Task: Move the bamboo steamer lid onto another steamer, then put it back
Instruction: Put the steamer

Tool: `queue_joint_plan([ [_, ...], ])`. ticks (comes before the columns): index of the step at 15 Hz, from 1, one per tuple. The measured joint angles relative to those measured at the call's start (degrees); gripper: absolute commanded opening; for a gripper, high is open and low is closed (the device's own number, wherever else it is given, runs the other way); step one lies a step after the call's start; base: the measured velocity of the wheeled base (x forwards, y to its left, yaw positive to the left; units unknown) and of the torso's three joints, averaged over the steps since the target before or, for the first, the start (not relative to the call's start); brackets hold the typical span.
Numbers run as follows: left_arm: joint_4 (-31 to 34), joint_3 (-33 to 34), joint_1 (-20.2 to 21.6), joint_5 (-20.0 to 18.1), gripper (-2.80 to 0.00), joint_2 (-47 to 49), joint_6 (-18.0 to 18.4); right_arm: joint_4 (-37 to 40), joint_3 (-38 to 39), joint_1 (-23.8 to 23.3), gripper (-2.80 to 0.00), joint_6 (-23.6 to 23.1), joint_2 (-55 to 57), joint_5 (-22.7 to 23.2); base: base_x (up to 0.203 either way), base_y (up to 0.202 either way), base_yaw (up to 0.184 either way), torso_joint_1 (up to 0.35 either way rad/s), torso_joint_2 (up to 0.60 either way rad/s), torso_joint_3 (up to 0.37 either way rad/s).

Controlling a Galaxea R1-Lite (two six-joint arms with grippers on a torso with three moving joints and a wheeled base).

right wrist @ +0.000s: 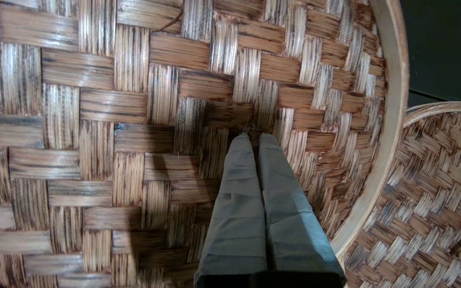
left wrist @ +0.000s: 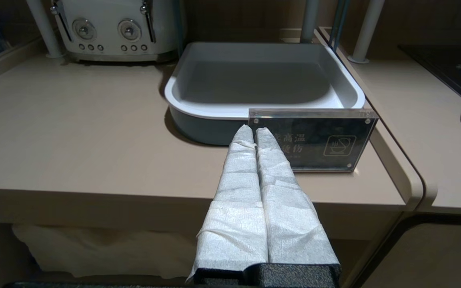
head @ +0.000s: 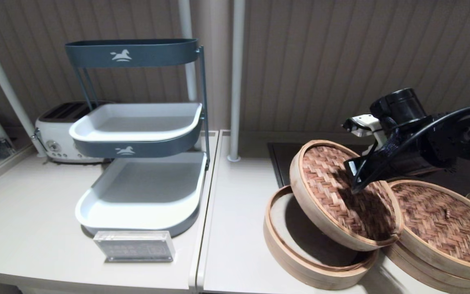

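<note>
The bamboo steamer lid (head: pixel 333 196), reddish-brown herringbone with a pale hoop rim, hangs tilted in the air, its far edge raised. My right gripper (head: pixel 357 188) (right wrist: pixel 254 137) is shut on the lid's small central knot. Below it stands an uncovered steamer basket with a pale round liner (head: pixel 300 241). To the right sits another steamer (head: pixel 443 228) with its own darker mottled lid (right wrist: pixel 434 188); the lifted lid's lower right rim overlaps its edge. My left gripper (left wrist: pixel 253 132) is shut and empty, parked off the front edge of the left counter.
A three-tier grey and white tray rack (head: pixel 141 134) stands on the left counter, a clear acrylic sign (head: pixel 135 246) in front of it, a white toaster (head: pixel 61 132) behind. A dark cooktop (head: pixel 280 157) lies behind the steamers. White poles (head: pixel 236 81) rise at the back.
</note>
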Motion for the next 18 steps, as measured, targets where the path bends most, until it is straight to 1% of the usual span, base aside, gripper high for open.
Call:
queue_joint_plan([
  [10, 0.0, 0.0, 0.0, 0.0, -2.8, 0.0, 0.0, 0.59, -3.3, 0.24, -2.8, -0.02, 1.24, 0.12, 0.0, 0.0, 0.0, 0.0, 0.0, 0.0],
  [15, 0.0, 0.0, 0.0, 0.0, -2.8, 0.0, -0.01, 5.68, -6.43, -0.21, -2.8, -0.8, 0.97, -0.04, 0.0, 0.0, 0.0, 0.0, 0.0, 0.0],
  [18, 0.0, 0.0, 0.0, -0.02, -2.8, 0.0, 0.0, 8.13, -7.51, -1.6, -2.8, -1.53, 0.35, -0.05, 0.0, 0.0, 0.0, 0.0, 0.0, 0.0],
])
